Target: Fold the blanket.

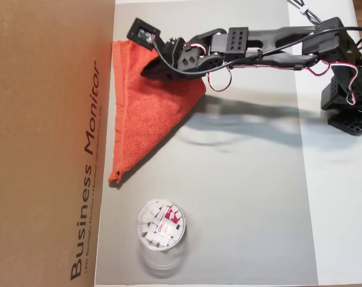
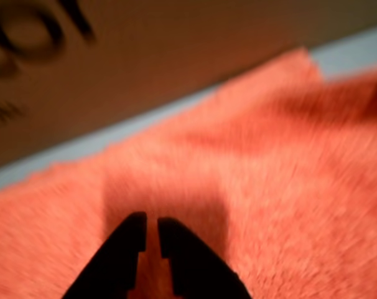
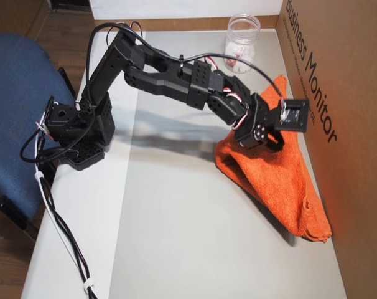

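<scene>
The blanket (image 1: 145,119) is an orange-red terry towel lying folded into a triangle against the cardboard box, also seen in the other overhead view (image 3: 282,187). My gripper (image 1: 144,70) hovers over its upper part, near the box. In the wrist view the two black fingertips (image 2: 150,219) stand almost together with only a thin slit between them. The blanket (image 2: 269,187) fills that blurred view, and the gripper's shadow falls on it just ahead of the tips. No cloth shows bunched between the fingers. In the other overhead view the gripper (image 3: 270,147) sits over the blanket's raised part.
A brown cardboard box (image 1: 49,143) printed "Business Monitor" walls off the blanket's side. A clear round tub (image 1: 160,226) of white pieces stands on the grey mat (image 1: 247,197). The arm's base (image 1: 348,101) sits at the far table edge, with a blue chair (image 3: 14,112) beyond.
</scene>
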Motion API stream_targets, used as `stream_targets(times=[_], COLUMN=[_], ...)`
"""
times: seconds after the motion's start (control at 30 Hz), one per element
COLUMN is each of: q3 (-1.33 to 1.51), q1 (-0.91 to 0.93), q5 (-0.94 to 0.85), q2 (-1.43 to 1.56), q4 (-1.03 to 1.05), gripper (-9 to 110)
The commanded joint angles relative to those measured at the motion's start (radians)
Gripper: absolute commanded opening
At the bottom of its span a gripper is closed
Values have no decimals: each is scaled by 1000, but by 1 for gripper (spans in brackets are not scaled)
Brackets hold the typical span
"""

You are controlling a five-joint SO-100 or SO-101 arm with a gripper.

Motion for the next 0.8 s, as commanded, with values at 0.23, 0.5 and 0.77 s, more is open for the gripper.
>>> stream_targets(times=[0.23,0.5,0.77], q3=[163,486,742], q1=[-20,-6,-3], q5=[-14,-227,-250], q2=[29,31,124], q4=[-54,-561,-701], gripper=[0,0,0])
